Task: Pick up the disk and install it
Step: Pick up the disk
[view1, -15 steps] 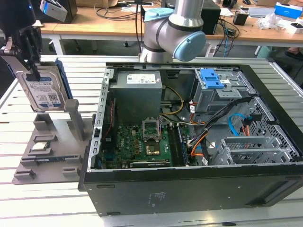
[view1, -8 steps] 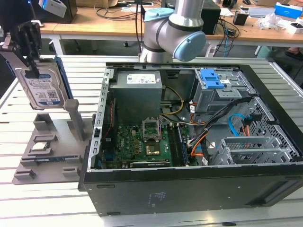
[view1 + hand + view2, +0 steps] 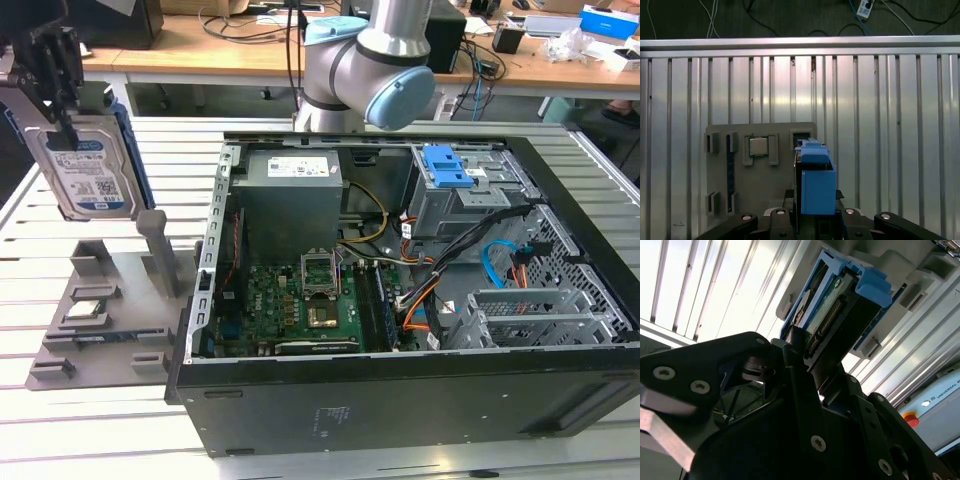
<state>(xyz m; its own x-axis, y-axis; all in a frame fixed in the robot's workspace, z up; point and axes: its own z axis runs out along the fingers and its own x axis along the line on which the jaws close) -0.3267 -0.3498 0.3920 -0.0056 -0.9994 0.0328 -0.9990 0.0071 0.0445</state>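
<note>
Gripper (image 3: 62,118) held the flat silver metal disk (image 3: 88,178), blue-banded white label, clamped between its fingers, upright above the flat grey fixture plate (image 3: 128,300).

The black metal gripper (image 3: 812,360) has its 2 fingers (image 3: 791,347) clamped on the flat rectangular silver disk (image 3: 832,310) with blue plastic rails. Beyond the fingertips lie a grey fixture plate (image 3: 900,267) and the slatted aluminium table (image 3: 715,285).
</note>
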